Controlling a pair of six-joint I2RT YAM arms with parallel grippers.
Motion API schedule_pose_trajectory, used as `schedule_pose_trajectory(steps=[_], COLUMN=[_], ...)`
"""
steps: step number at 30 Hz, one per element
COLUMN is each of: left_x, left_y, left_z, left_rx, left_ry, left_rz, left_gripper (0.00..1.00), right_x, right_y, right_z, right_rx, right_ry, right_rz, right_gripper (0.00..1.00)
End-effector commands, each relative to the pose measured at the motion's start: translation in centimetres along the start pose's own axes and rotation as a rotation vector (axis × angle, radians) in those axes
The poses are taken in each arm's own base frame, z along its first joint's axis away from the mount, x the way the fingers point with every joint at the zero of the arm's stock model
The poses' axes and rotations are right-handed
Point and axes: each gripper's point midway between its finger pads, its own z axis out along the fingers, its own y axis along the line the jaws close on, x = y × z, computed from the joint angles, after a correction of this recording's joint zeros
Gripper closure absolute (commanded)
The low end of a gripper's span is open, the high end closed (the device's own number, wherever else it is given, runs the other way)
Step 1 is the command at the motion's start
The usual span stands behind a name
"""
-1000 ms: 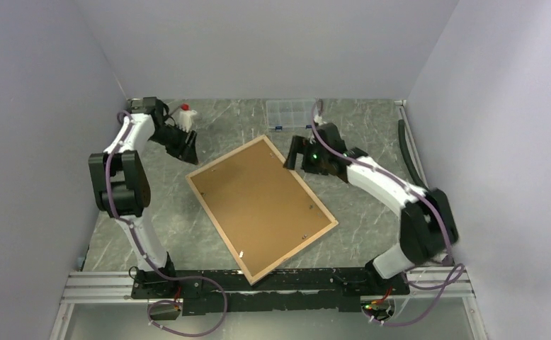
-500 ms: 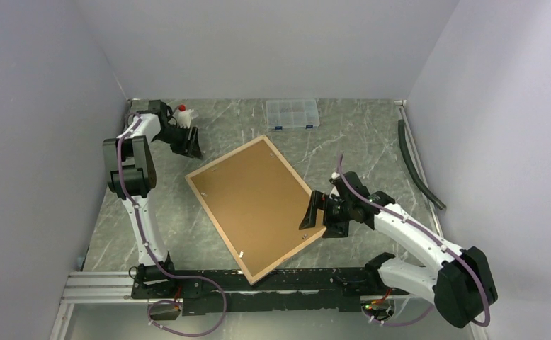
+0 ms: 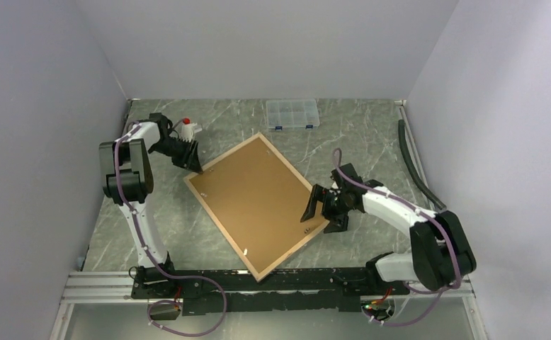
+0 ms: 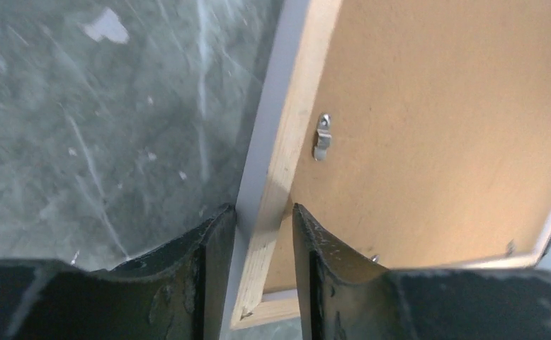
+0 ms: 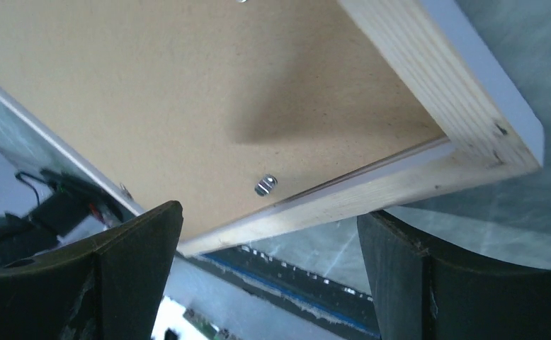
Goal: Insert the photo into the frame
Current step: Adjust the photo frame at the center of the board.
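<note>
I see the frame (image 4: 287,142) lying back up, askew mid-surface (image 3: 365,149), with the brown backing (image 3: 255,202) seated in it. My left hand (image 3: 194,166) is at the frame corner nearest the surface's left edge, its fingers (image 4: 209,276) clamped on the wooden rail, one on each side. My right hand (image 3: 318,220) gapes wide around the corner toward the right edge, gripping nothing.

At the bottom middle, the left claw (image 4: 262,219) had its dark fingers (image 4: 212,244) closed on the light wood border of the frame (image 4: 290,134). The brown backing board (image 4: 435,127) filled the right side, with a small metal clip (image 4: 321,137) at its edge. The grey surface (image 4: 103,120) lay at the left.
</note>
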Motion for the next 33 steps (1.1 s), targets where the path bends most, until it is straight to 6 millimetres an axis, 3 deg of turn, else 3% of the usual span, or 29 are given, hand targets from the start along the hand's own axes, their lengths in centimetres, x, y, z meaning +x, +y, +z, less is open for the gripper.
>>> schedule_pose_trajectory(steps=[1,8,12,15,18,21,24,27,33], left_x=[5.1,9.3,10.8,11.1,10.7,10.1,9.6,9.6,9.5], left_y=[-2.8,-8.2,-9.2,-9.9,-10.2,-10.4,-10.0,-9.3,-8.1], left_z=[-0.1,-1.4,-1.6,-1.8,-1.7,-1.2,-0.6,-0.2,0.3], left_rx=[0.081,0.243,0.282,0.290,0.282,0.292,0.279,0.249,0.205], left_ry=[0.136,0.199,0.228,0.219,0.181,0.149,0.133,0.128,0.123], left_rz=[0.027,0.085,0.085,0.076,0.059,0.004,-0.039,-0.070,-0.138], left_gripper=[0.60,0.61,0.61,0.60,0.60,0.62,0.65,0.68,0.72], right_x=[-8.1,-14.9,-17.7,-18.4,-17.2,-14.8,-11.7,-8.3,-5.3], right_y=[2.5,2.0,2.1,3.0,6.1,11.8,17.8,22.1,27.2], right_z=[-1.3,-2.9,-3.7,-5.1,-5.6,-4.4,-1.6,2.8,8.1], right_rx=[-0.035,0.025,0.086,0.100,0.016,-0.147,-0.290,-0.361,-0.378], right_ry=[-0.228,-0.369,-0.433,-0.495,-0.518,-0.495,-0.415,-0.307,-0.252], right_rz=[-0.081,-0.060,-0.063,-0.070,-0.102,-0.191,-0.300,-0.414,-0.634], right_gripper=[0.04,0.04,0.05,0.09,0.16,0.22,0.26,0.34,0.61])
